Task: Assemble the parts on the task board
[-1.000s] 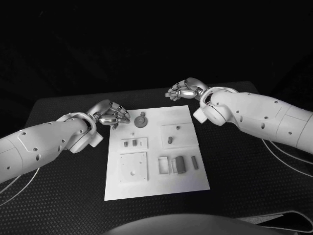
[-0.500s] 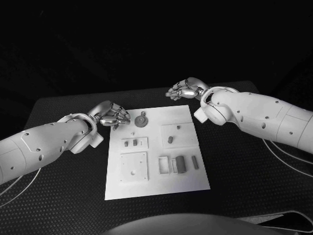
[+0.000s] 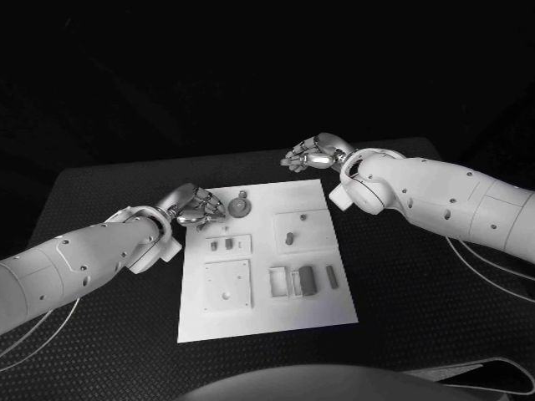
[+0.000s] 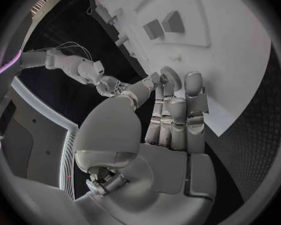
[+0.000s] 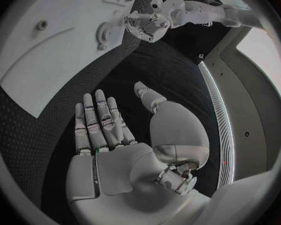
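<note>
- White and flat, the task board (image 3: pixel 267 255) lies in the middle of the black table (image 3: pixel 99 276), its long sides running from near to far.
- A round, gear-like part (image 3: pixel 240 205) with a small knob lies on the board's far left corner; the left wrist view shows its toothed rim just beyond the fingertips (image 4: pixel 193 80).
- The left hand (image 3: pixel 198 207) sits at the board's far left edge, just beside that gear-like part. Its fingers are extended side by side with the thumb held apart, and it holds nothing.
- The right hand (image 3: pixel 316 153) hangs over bare table beyond the board's far right corner, well apart from the parts. It is open-palmed, fingers straight and slightly spread, and empty.
- Two small dark parts (image 3: pixel 221 245) stand in a raised square at the board's left side.
- Two small dark parts (image 3: pixel 291 238), one round and one cylindrical, sit on a square on the right side.
- Near the board's near right, several upright bar-like parts (image 3: pixel 305 280) stand in a row.
- A plain square plate (image 3: pixel 228 286) with a small hole lies at the near left.
</note>
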